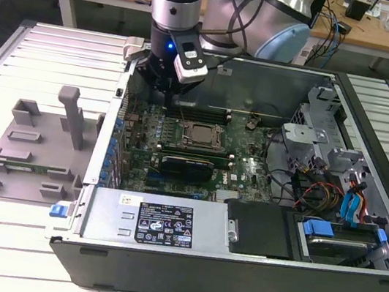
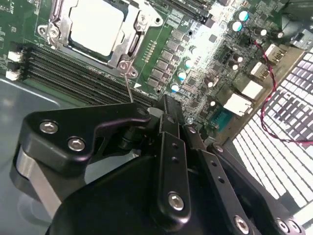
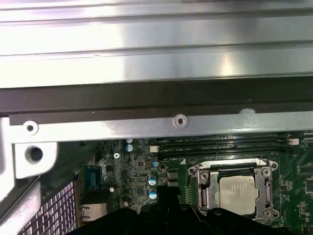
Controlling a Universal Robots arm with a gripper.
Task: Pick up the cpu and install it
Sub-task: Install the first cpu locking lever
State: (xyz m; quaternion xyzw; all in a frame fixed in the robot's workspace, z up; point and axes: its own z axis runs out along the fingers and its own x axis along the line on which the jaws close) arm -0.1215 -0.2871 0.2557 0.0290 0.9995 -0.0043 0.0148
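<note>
The cpu lies flat in its socket on the green motherboard inside the open computer case, its pale silver top framed by the metal retention bracket. The first wrist view also has the cpu seated in the socket. My gripper hangs just behind the socket toward the exterior view's left, over the memory slots. In the second wrist view my gripper has its black fingers drawn together, holding nothing and apart from the cpu.
A grey plastic tray with upright posts lies outside the case on the exterior view's left. A long black card sits in front of the socket. The case's back wall, a power supply, drive bays and cables surround the board.
</note>
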